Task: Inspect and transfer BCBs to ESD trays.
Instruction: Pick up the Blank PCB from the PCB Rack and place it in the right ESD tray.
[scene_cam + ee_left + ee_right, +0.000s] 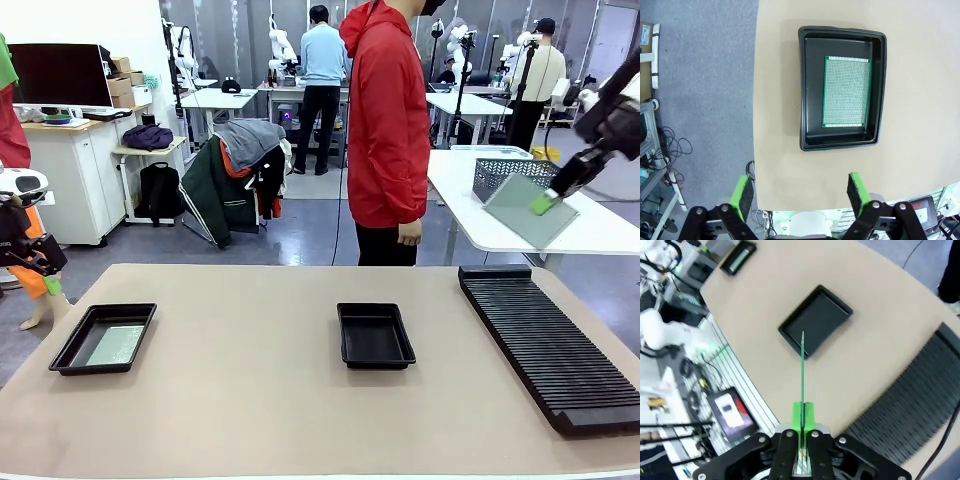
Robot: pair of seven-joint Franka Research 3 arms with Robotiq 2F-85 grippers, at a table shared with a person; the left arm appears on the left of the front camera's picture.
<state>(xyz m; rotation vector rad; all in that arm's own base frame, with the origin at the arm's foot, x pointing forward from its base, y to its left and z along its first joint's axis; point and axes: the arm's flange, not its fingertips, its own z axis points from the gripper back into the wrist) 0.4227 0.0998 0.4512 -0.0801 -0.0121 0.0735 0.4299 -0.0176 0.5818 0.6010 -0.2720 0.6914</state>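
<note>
Black left ESD tray [66,353]: sits flat near the left edge of the table [250,410], well apart from the other tray. Contents: one board.
Green BCB in tray [846,91]: lies flat on the tray floor, speckled face up, long sides parallel to the tray's long walls. It sits closer to one long wall, with a strip of bare black floor along the other.
Black centre ESD tray [375,362]: sits flat around the middle of the table, between the left ESD tray and the rack. Contents: bare glossy floor.
Black slotted rack [550,345]: long and ribbed. It runs along the right edge of the table from the far right corner toward the near right corner.
My left gripper [800,192]: jaws spread fully apart, holding nothing. It hangs above the table by its left edge, on my side of the left ESD tray. The tray lies just ahead of the green pads [743,196].
My right gripper [543,204]: jaws clamped tight on the held BCB [522,212], raised well above the table, over its near right part.
Green held BCB: gripped at one edge, tilted, clear of every surface. My right wrist view shows it edge-on, a thin green line running straight out from the pads. Its far tip lines up with the centre ESD tray below.
Grey mesh basket [505,172]: stands on a white table behind mine. Contents: I cannot tell.
Red-jacketed person [385,120]: stands at the far edge of the table, one hand hanging down, apart from both trays.
</note>
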